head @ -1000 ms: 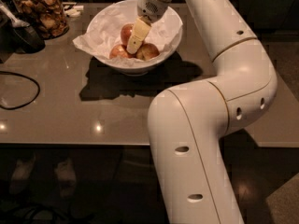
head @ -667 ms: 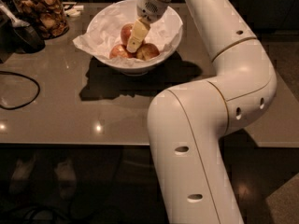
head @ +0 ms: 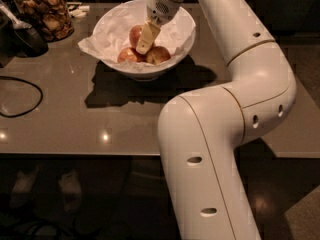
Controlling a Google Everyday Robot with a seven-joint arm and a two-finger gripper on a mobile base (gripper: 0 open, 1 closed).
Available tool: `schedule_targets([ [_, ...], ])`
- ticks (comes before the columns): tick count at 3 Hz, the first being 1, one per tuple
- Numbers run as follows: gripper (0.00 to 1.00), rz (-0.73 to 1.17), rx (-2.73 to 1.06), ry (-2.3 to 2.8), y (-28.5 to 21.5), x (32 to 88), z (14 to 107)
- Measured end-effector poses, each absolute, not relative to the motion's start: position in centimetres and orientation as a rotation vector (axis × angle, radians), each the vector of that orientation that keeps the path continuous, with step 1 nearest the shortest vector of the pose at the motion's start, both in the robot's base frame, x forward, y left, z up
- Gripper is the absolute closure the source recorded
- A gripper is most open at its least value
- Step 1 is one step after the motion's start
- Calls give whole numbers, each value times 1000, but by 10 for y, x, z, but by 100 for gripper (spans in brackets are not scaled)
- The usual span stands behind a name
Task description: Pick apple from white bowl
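Note:
The white bowl (head: 176, 51) stands on the grey table, lined with crumpled white paper (head: 107, 31). Three apples lie in it. A red-orange apple (head: 134, 34) sits at the back. Two paler reddish apples lie in front, one at the left (head: 127, 55) and one at the right (head: 160, 55). My gripper (head: 145, 40) reaches down into the bowl from the back. Its cream tip sits among the three apples, right beside the red-orange one and partly covering it. I cannot tell whether it holds anything.
A glass jar of brown snacks (head: 45, 11) stands at the back left. A dark object (head: 20, 34) sits beside it. A black cable (head: 20, 96) loops at the left edge. My arm's white elbow (head: 225, 134) fills the right foreground, past the table's front edge (head: 75, 154).

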State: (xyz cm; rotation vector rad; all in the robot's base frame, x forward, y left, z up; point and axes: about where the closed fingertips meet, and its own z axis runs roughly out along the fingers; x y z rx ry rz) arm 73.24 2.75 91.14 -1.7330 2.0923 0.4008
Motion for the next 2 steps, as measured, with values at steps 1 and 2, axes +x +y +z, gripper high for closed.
schedule_targets([
  [1,97,401,-1733,2092,28,732,911],
  [2,100,377,-1698,2070,30,740,919],
])
